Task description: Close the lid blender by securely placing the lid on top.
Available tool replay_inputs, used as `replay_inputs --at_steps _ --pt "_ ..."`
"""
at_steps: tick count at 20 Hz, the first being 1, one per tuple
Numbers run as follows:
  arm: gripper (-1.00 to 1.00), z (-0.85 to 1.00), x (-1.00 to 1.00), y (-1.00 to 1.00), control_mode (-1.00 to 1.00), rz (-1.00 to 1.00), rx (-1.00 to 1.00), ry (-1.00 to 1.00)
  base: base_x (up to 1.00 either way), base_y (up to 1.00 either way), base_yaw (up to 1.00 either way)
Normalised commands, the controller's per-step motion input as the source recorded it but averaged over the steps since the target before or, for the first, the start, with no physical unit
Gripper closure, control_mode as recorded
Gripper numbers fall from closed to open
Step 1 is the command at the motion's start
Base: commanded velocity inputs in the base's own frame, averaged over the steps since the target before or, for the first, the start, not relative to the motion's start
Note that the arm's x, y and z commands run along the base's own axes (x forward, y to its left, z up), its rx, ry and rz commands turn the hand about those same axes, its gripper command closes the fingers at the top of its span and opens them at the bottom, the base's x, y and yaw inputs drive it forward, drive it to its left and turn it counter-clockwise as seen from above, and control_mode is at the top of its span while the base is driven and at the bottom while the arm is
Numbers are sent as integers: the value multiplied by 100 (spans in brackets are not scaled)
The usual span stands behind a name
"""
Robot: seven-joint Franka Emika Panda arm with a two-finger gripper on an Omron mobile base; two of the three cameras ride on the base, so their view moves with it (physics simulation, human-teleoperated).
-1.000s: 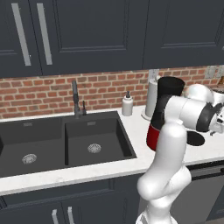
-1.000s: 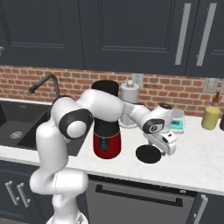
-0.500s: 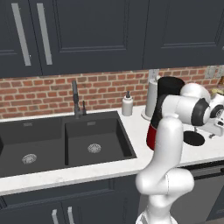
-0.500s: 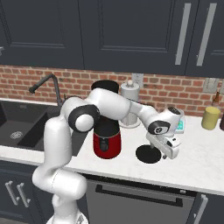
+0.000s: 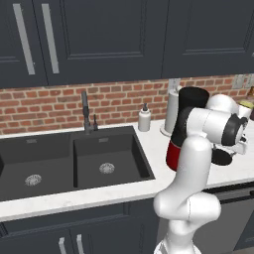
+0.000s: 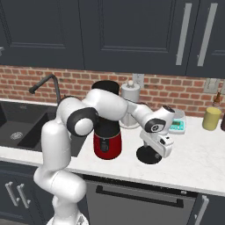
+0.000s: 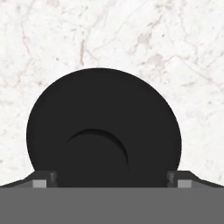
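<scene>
The blender stands on the marble counter, its glossy red base (image 6: pixel 107 146) under a tall black jar (image 6: pixel 105 93) whose top is uncovered; in the left base view the jar (image 5: pixel 192 101) rises behind my arm. The lid (image 6: pixel 143 156), a low round black cap, lies flat on the counter just right of the blender. My gripper (image 6: pixel 154 151) points down directly over it. In the hand view the lid (image 7: pixel 103 131) lies close below, and my gripper (image 7: pixel 111 181) is open, its fingertips (image 7: pixel 43 179) set about as wide as the lid and holding nothing.
A white paper-towel roll (image 6: pixel 130 103) stands behind the blender and a teal-and-white scale (image 6: pixel 178 126) sits behind the lid. A yellow jar (image 6: pixel 212 118) is at the far right. The black sink (image 5: pixel 74 158) and a soap bottle (image 5: pixel 144 119) lie to the left.
My hand has swung a little left and come down over the lid. The lid and the blender have stayed put.
</scene>
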Motion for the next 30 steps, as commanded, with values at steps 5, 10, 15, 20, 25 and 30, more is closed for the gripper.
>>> replay_inputs --at_steps 5,10,15,20,25,30 --pt "-100 -31 5 7 -100 0 0 1 0 0 0" --pt "-100 -25 12 0 -100 0 0 0 0 0 0" --pt "100 -30 2 15 -100 0 0 0 0 0 0" --pt "100 -27 0 44 -100 0 0 0 0 0 0" --pt "100 -13 0 47 -100 0 0 0 0 0 0" --pt "100 10 -6 9 -100 0 0 0 0 0 0"
